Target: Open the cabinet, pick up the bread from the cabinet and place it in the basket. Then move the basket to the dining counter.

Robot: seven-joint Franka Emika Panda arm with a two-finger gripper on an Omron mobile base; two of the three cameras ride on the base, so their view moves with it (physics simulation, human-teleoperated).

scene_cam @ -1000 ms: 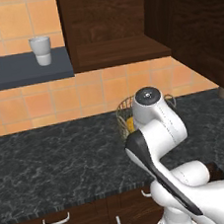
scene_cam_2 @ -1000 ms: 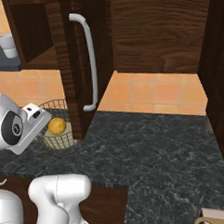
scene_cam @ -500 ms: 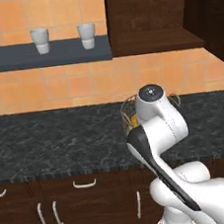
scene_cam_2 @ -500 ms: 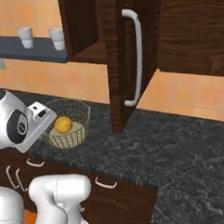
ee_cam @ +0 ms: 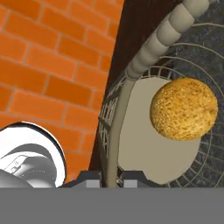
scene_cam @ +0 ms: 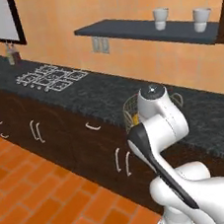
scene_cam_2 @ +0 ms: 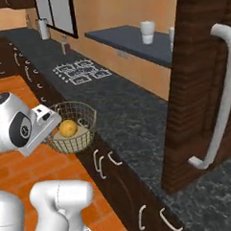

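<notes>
Between the two dark fingertips of the claw (ee_cam: 106, 180) runs the rim of the basket (ee_cam: 114, 131); the claw is clamped shut on this wire. Just beyond the claw, on the basket's flat beige base, rests the bread (ee_cam: 184, 109), a golden rounded lump. Beneath the basket lies the black speckled tabletop (scene_cam_2: 136, 111). Farther off, the cabinet (scene_cam_2: 204, 84) door stands open, its bar handle (scene_cam_2: 217, 102) facing outward.
</notes>
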